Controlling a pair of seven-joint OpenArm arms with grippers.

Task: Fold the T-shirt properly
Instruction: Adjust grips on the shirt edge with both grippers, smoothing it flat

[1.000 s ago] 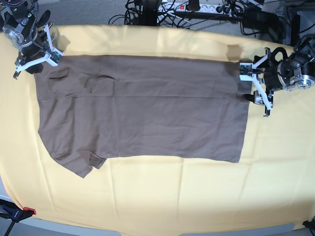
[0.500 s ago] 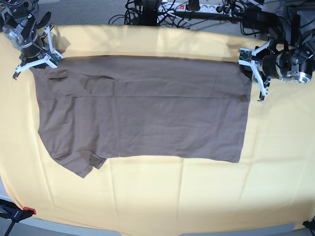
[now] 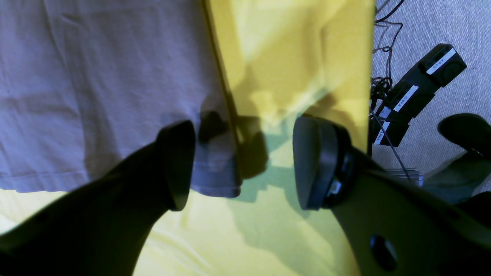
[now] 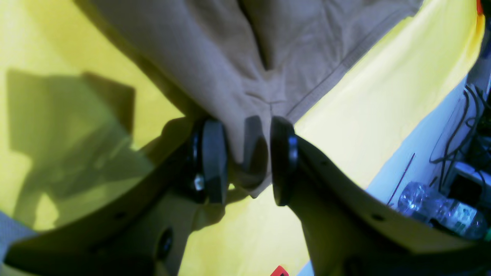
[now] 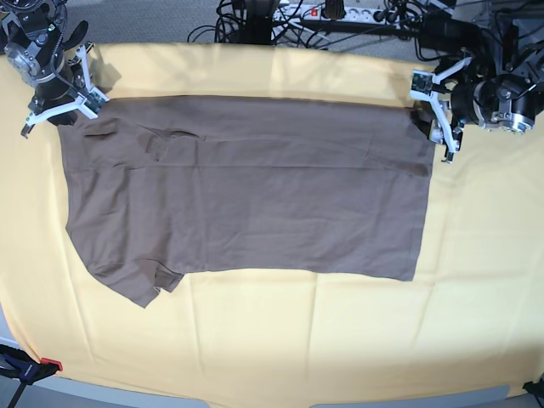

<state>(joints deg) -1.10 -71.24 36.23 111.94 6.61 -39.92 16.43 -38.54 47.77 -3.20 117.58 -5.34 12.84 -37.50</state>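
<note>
The taupe T-shirt (image 5: 246, 195) lies flat on the yellow cloth (image 5: 340, 340), folded lengthwise, sleeves at the left and hem at the right. My left gripper (image 5: 429, 115) stands open at the far hem corner. In the left wrist view that corner (image 3: 216, 180) rests on the cloth between the wide-apart fingers of the left gripper (image 3: 245, 165), touched by neither. My right gripper (image 5: 72, 106) is at the far shoulder corner. In the right wrist view its jaws (image 4: 247, 161) are partly open, with the shirt's corner (image 4: 249, 115) reaching loosely in between them.
Cables and a power strip (image 5: 331, 13) lie beyond the table's far edge. Black devices (image 3: 418, 92) sit on the floor by the left arm. A water bottle (image 4: 437, 209) lies past the cloth's edge. A red-tipped clamp (image 5: 34, 367) holds the near left corner.
My left gripper has moved along the hem toward the far corner, which now lies stretched out. The right gripper has narrowed somewhat, and the left has stayed part open. The right arm has barely shifted.
</note>
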